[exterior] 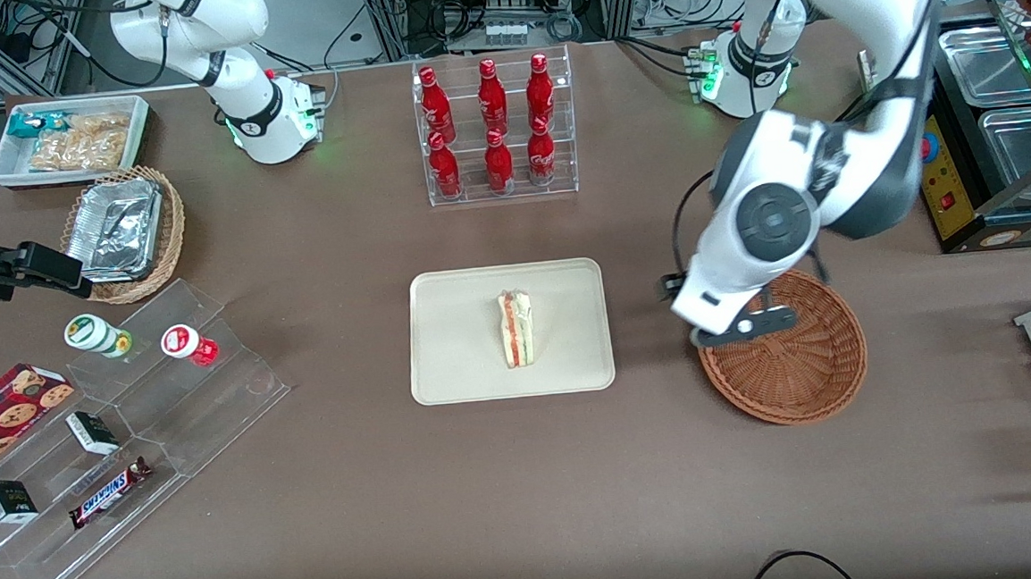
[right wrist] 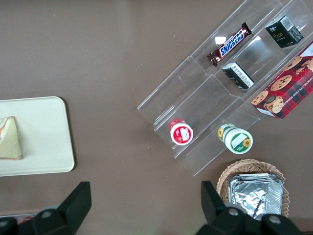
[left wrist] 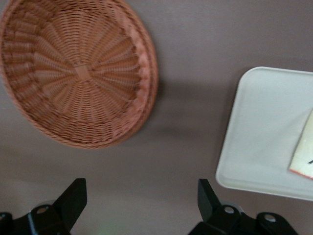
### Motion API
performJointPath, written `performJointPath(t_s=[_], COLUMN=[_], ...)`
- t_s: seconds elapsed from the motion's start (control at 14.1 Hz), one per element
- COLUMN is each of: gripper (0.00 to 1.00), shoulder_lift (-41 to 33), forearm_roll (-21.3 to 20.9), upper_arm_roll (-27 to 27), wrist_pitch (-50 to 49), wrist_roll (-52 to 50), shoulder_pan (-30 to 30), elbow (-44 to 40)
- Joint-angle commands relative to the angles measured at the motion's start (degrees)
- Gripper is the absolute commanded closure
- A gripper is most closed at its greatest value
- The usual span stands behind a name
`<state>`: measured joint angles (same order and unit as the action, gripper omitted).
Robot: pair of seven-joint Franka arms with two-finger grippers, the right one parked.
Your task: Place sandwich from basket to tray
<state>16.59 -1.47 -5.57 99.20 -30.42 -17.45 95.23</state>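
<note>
The sandwich, a pale wedge with red and green layers along its cut edge, lies in the middle of the cream tray. The reddish-brown wicker basket sits beside the tray toward the working arm's end of the table, with nothing in it. My gripper hangs above the basket's rim nearest the tray. In the left wrist view the gripper is open over bare tablecloth, between the basket and the tray, where a corner of the sandwich shows. Nothing sits between its fingers.
A clear rack of red bottles stands farther from the front camera than the tray. Toward the parked arm's end are a tan basket with foil containers, a white snack bin and a clear stepped stand with small goods. Metal trays sit to one side of the working arm.
</note>
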Motion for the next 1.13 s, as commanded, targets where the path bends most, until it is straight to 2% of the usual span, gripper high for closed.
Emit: performJointPath(t_s=[0.0, 0.21, 0.57, 0.78, 1.06], gripper=[0.00, 0.00, 0.00, 0.00, 0.00], shoulder_lift=[-8.8, -15.1, -17.5, -17.6, -17.6], forearm_roll=[0.7, 0.8, 0.9, 0.2, 0.1], upper_arm_roll=[-0.4, -0.7, -3.5, -1.6, 2.0], wrist_pitch=[0.2, -0.5, -9.8, -10.6, -10.7], wrist_roll=[5.4, 13.2, 27.9, 32.0, 31.7], shoulder_pan=[3.6, 8.9, 19.1, 20.1, 19.9], elbow=[8.6, 13.2, 7.7, 3.1, -0.8])
